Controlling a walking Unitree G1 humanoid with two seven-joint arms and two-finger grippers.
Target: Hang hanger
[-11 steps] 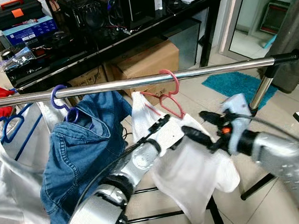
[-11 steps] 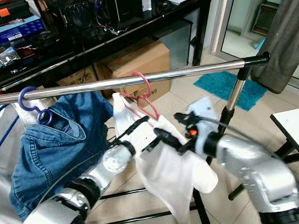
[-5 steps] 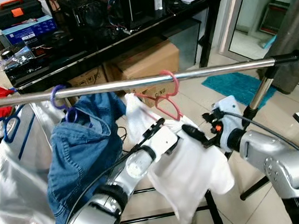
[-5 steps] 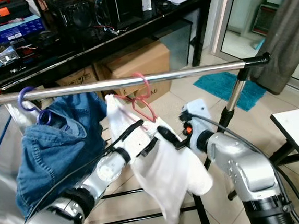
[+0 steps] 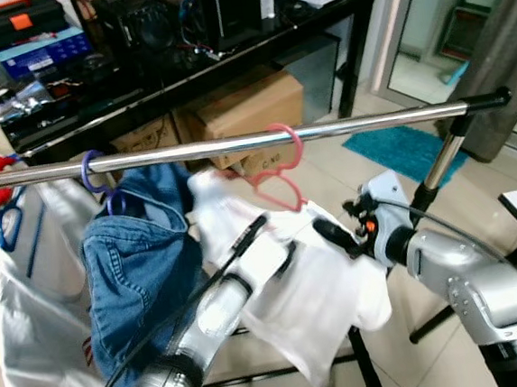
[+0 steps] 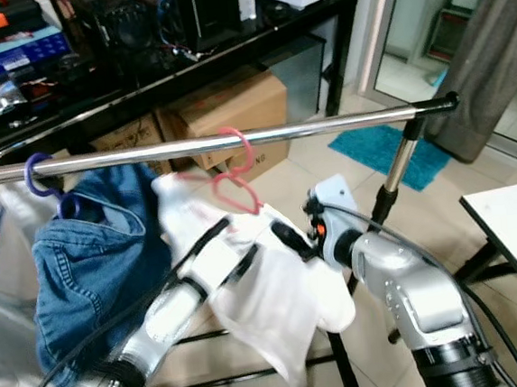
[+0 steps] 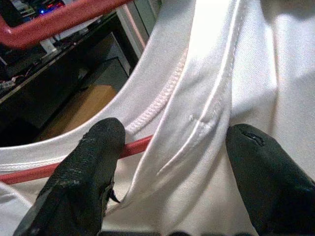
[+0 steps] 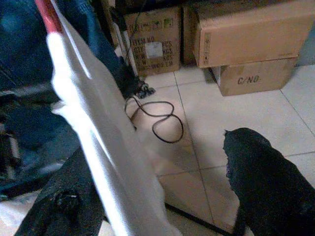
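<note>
A pink hanger [image 5: 281, 168] hangs by its hook on the chrome rail [image 5: 191, 150], carrying a white shirt [image 5: 313, 297]. My left gripper [image 5: 268, 245] is open at the shirt's collar; in the left wrist view its fingers [image 7: 91, 162] stand wide apart, with the white fabric [image 7: 236, 64] and the hanger's pink bar [image 7: 59, 19] between them. My right gripper [image 5: 338, 227] is open beside the shirt's right shoulder. In the right wrist view the shirt [image 8: 98, 137] drapes past one finger, with tiled floor beyond.
A denim jacket [image 5: 137, 258] on a purple hanger and a white garment [image 5: 23, 296] on a blue hanger hang further left on the rail. Behind stand a black table [image 5: 228, 51] and cardboard boxes [image 5: 251, 104]. The rail's post [image 5: 441, 159] rises at right.
The shirt and hanger have swung a little left along the rail. My left gripper has shifted down and left with the collar. The right gripper has stayed by the shoulder.
</note>
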